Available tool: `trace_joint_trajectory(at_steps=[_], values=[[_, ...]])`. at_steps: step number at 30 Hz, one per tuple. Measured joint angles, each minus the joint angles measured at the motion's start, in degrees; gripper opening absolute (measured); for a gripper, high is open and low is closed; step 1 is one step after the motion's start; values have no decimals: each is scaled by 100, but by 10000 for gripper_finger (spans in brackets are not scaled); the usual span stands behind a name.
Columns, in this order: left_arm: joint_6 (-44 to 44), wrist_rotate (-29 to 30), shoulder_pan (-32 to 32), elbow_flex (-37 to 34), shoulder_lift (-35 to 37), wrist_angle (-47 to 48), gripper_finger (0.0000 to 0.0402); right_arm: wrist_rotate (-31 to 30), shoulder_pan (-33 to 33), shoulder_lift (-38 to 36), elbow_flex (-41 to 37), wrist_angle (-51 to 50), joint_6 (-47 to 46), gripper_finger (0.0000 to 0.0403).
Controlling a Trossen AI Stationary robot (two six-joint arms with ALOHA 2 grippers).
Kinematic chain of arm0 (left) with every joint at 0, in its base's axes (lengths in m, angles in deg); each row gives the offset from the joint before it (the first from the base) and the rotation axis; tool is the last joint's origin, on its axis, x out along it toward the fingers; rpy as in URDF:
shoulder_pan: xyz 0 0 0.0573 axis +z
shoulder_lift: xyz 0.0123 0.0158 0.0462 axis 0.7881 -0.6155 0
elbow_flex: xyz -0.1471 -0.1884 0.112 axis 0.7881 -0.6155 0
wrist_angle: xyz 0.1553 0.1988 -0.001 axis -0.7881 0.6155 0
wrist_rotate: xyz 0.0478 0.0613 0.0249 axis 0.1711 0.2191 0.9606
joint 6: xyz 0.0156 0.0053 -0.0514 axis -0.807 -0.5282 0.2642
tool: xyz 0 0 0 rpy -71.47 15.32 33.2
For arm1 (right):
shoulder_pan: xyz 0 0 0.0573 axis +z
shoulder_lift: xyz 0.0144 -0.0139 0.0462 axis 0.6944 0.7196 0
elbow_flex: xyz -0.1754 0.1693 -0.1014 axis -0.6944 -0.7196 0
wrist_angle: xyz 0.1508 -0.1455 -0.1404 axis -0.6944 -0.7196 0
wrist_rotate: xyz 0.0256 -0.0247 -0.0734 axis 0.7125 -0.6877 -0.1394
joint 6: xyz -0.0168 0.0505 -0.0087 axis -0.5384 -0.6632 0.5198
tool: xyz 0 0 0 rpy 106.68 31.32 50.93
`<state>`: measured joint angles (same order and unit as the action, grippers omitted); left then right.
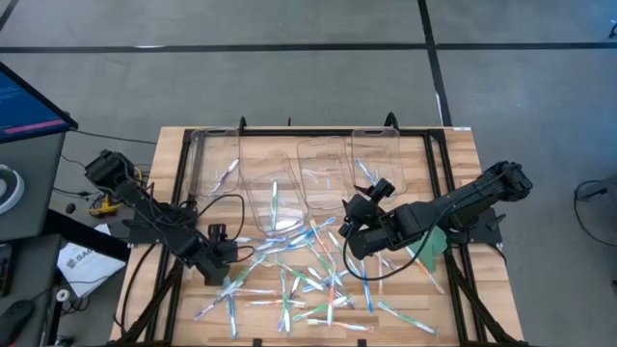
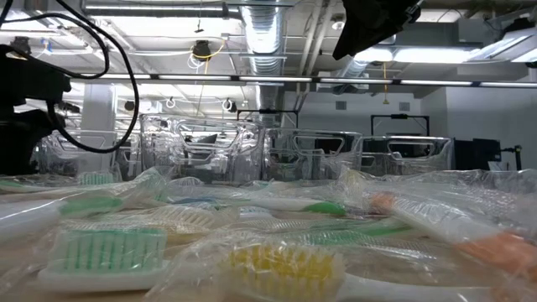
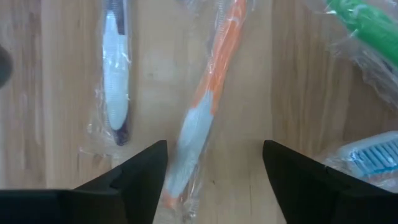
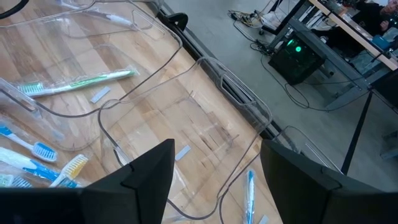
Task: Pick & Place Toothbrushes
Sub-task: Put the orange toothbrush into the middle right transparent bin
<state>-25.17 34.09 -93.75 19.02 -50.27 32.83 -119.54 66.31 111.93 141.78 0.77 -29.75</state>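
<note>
Several wrapped toothbrushes [image 1: 308, 275] lie scattered flat on the wooden table [image 1: 453, 154]. My left gripper [image 1: 222, 268] hangs open at the pile's left end, pointing down. Its fingers stand on either side of an orange-and-white toothbrush [image 3: 202, 112], which lies on the wood in its clear wrapper. A purple-and-white toothbrush [image 3: 116, 81] lies beside it. My right gripper [image 1: 350, 234] is held open and high over the pile's far side, facing the clear bins [image 4: 186, 118], with nothing between its fingers.
Several clear bins [image 1: 323, 173] stand in a row along the far edge, some holding a toothbrush or two [image 1: 274, 207]. A flat green piece [image 1: 431, 241] lies under the right arm. In the low view, wrapped brush heads [image 2: 109, 247] fill the foreground.
</note>
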Motion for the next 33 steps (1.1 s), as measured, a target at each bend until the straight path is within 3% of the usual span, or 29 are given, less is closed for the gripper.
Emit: trace_joint_trajectory(at_steps=[5,13,18,33], values=[[6,-54,-2,-112,15,-98,183,0,1,0,-1,2,0,232],[-11,-269,-1,-151,13,-67,29,-2,2,0,-1,4,0,232],[12,-420,2,-47,9,104,21,0,0,0,-1,18,0,232],[130,-97,-18,1457,-9,2589,6,2,0,2,-1,52,2,232]])
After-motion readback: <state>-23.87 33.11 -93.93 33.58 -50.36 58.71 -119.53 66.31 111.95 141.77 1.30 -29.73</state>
